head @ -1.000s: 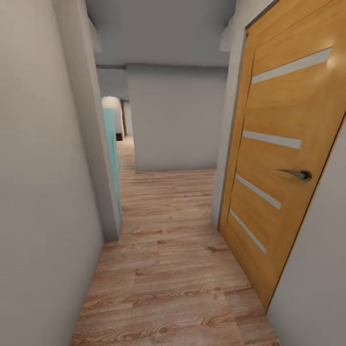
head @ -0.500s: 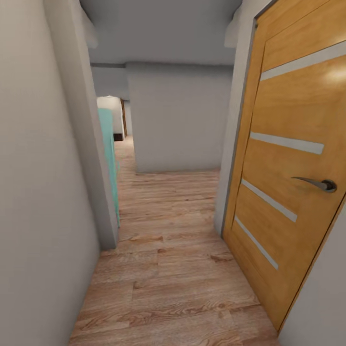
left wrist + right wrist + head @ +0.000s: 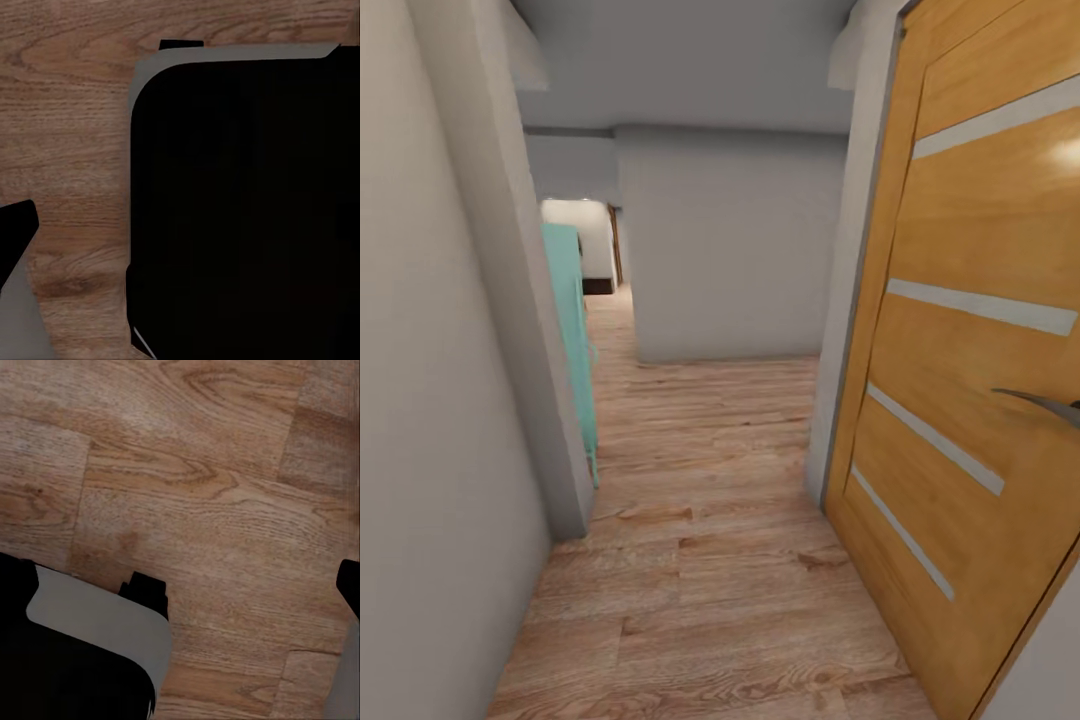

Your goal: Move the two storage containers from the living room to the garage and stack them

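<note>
Head view: narrow hallway with a wood plank floor [image 3: 710,560], grey wall [image 3: 430,400] close on the left, orange wooden door [image 3: 970,400] with pale inset strips close on the right, its metal handle [image 3: 1045,402] projecting into the passage. Further ahead, a teal door [image 3: 570,330] edge-on at the left wall's corner, then a grey wall block [image 3: 725,250] facing the camera, with an opening to its left leading on.

Step in hand, as judged: transit through the hallway; task barely begun or between trips. No orange-red bins visible in any view, so their location cannot be told from here. No garage concrete in sight either.

Left wrist view: plank floor below, beside a large black body with a grey rim. Right wrist view: more plank floor with a dark, grey-edged body at one corner. Finger state on both arms: cannot tell.

For a clean pass:
- Keep to the centreline between left wall and door.
- Allow margin for the door handle on the right.
- Slow before the teal door edge and the wall block ahead; steer left toward the opening.
- Keep both arms tucked over the base.
</note>
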